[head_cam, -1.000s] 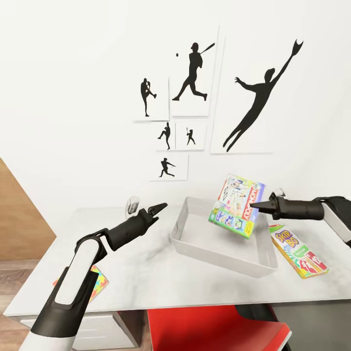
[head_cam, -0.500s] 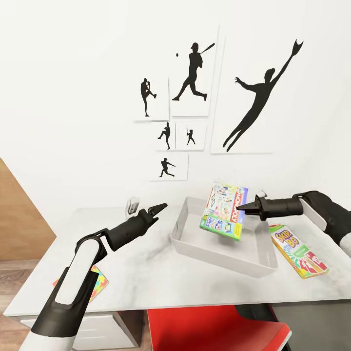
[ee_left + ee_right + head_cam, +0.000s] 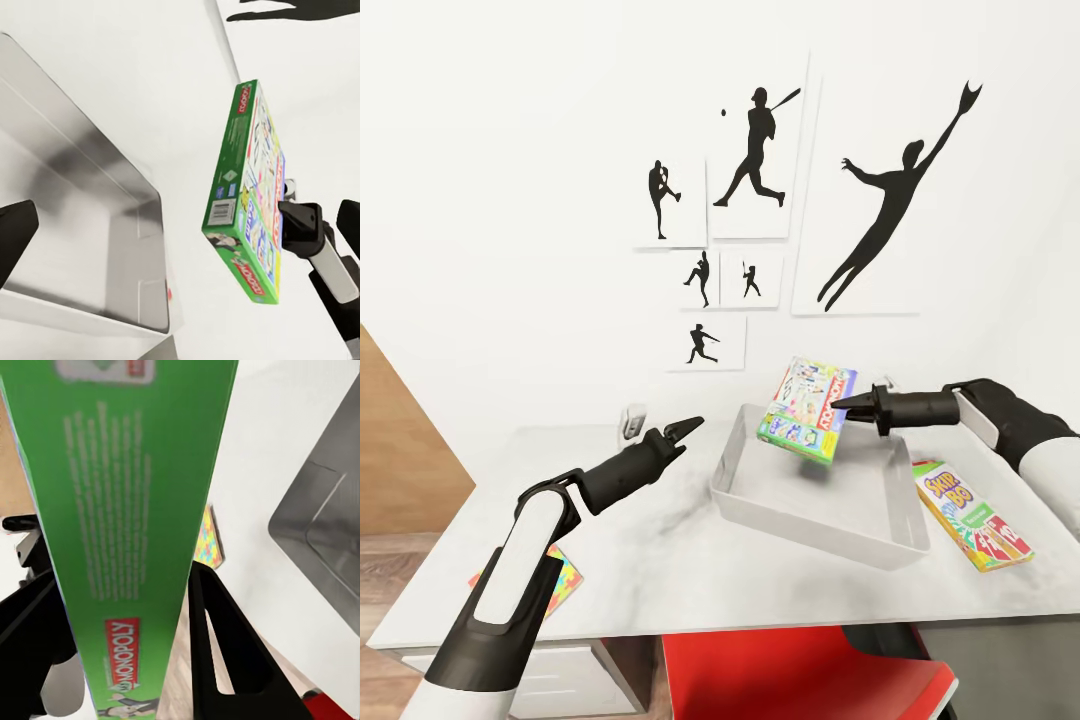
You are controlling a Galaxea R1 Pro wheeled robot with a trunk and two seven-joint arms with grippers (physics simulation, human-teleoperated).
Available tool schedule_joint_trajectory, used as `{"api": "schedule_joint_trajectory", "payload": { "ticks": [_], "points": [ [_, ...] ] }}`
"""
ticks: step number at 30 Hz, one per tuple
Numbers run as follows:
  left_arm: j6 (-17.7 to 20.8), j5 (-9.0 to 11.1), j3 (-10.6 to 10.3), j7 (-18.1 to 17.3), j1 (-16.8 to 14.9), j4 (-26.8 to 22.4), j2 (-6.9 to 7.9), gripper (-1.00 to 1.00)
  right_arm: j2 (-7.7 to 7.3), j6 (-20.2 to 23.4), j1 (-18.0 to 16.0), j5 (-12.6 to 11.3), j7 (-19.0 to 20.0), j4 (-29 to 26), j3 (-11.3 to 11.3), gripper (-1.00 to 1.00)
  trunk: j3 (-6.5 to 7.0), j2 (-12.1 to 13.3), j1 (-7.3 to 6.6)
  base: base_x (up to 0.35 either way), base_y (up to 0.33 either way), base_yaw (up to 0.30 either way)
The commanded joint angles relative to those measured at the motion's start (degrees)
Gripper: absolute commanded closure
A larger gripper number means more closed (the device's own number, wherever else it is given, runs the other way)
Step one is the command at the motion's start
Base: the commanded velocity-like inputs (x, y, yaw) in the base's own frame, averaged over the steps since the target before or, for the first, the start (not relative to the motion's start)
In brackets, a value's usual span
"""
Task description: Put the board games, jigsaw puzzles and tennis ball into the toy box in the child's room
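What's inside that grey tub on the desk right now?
The toy box looks empty: bare grey floor with a shadow. The Monopoly game hangs above it in the right claw, not yet inside. The near wall hides a strip of floor behind it.

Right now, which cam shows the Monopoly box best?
Left wrist view: the Monopoly box shows whole, edge and lid, pinched by the right gripper. Head view shows it smaller, tilted over the toy box. Right wrist view gives a close-up of its green edge.

You see a green-edged game box (image 3: 807, 408) with a red logo, a yellow-orange game box (image 3: 971, 515), a light grey tub (image 3: 815, 500) — and black player shapes (image 3: 896, 203) on white pictures.
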Motion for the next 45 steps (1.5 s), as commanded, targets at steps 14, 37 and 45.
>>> {"api": "schedule_joint_trajectory", "payload": {
  "ticks": [14,37,45],
  "points": [
    [0.2,0.6,0.0,0.6,-0.2,0.0,-0.08,-1.0,2.88,0.4,-1.7,1.3,0.1,1.4,0.7,1.0,-0.13,-0.1,0.04,0.0,0.0,0.0],
    [0.7,4.6,1.3,-0.2,-0.1,0.0,0.41,-1.0,3.8,0.4,0.0,7.4,-0.6,1.1,0.9,1.0,-0.13,-0.1,0.04,0.0,0.0,0.0],
    [1.6,13.9,3.8,-0.7,0.8,-0.1,1.48,-1.0,4.64,0.4,0.1,8.9,-0.7,1.2,0.7,1.0,-0.13,-0.1,0.04,0.0,0.0,0.0]
  ]
}}
